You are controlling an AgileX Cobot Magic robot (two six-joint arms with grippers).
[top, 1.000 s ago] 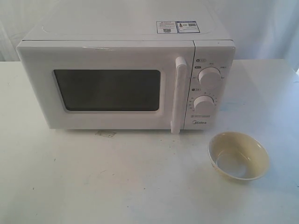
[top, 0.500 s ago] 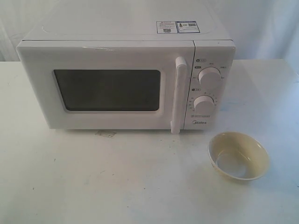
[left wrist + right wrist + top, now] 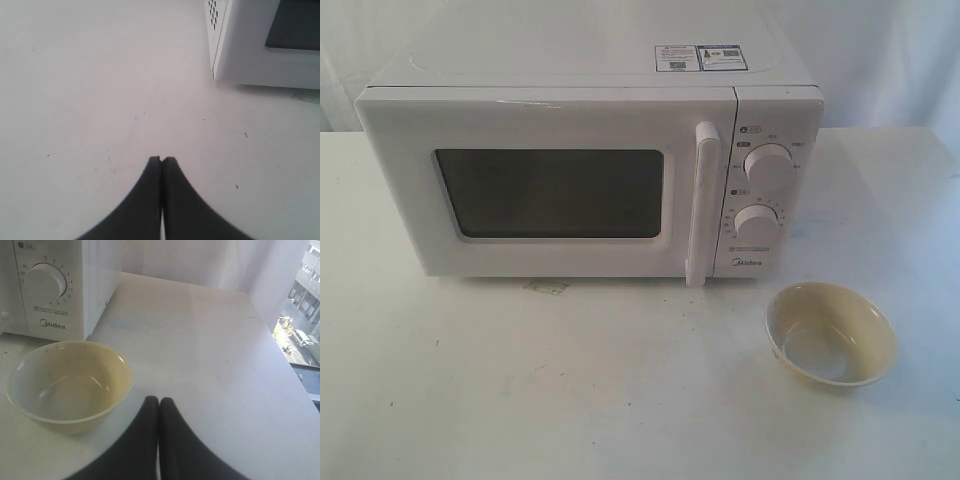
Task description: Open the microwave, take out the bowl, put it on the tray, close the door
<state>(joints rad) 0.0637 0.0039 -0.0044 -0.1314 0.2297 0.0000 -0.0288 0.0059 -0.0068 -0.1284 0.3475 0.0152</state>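
The microwave (image 3: 590,170) is set at the tabletop's (image 3: 570,400) far edge, door (image 3: 550,190) shut, the bowl (image 3: 830,333) toward the near right corner. Left pincer (image 3: 161,160) and right pincer (image 3: 159,401) are seen closed.

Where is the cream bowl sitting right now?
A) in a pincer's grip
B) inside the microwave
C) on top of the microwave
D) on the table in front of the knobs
D: the bowl stands on the white table, in front of the microwave and its knobs, with the door shut.
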